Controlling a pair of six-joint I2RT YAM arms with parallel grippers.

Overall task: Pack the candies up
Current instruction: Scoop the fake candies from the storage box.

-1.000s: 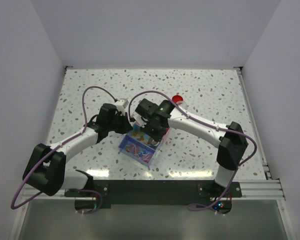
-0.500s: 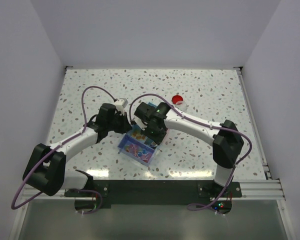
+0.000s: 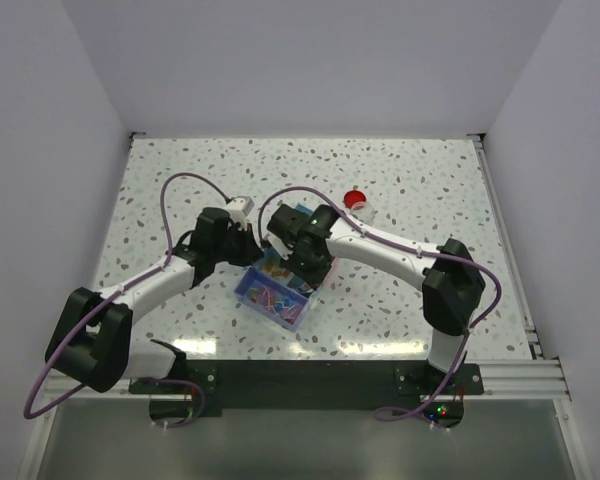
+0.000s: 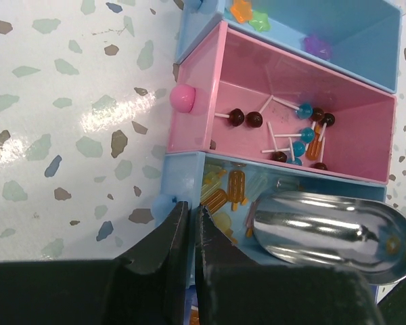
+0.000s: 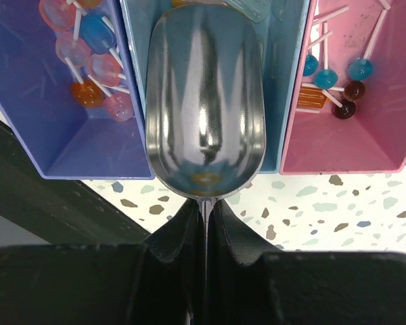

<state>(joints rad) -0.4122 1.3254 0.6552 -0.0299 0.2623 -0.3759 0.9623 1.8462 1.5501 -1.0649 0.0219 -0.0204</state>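
Note:
The candies lie in a small tray (image 3: 272,298) of coloured compartments between the two arms. Orange and yellow ice-lolly sweets (image 4: 235,188) fill the light blue compartment (image 4: 184,175). Brown and blue lollipops (image 4: 299,132) lie in the pink one (image 4: 203,88), and pink, blue and orange lollipops (image 5: 91,51) in the purple one (image 5: 27,115). My left gripper (image 4: 193,213) is shut on the light blue compartment's end wall. My right gripper (image 5: 204,206) is shut on the thin handle of a metal scoop (image 5: 204,101), whose bowl hangs over the light blue compartment (image 5: 284,81).
A round red lid (image 3: 355,199) lies on the speckled table (image 3: 160,180) behind the right arm. A further blue compartment (image 4: 352,34) holds orange, green and purple sweets. White walls close in the table on three sides.
The right arm has come down slightly, lowering the scoop over the tray. The tray has shifted a little to the left. The left arm has barely moved.

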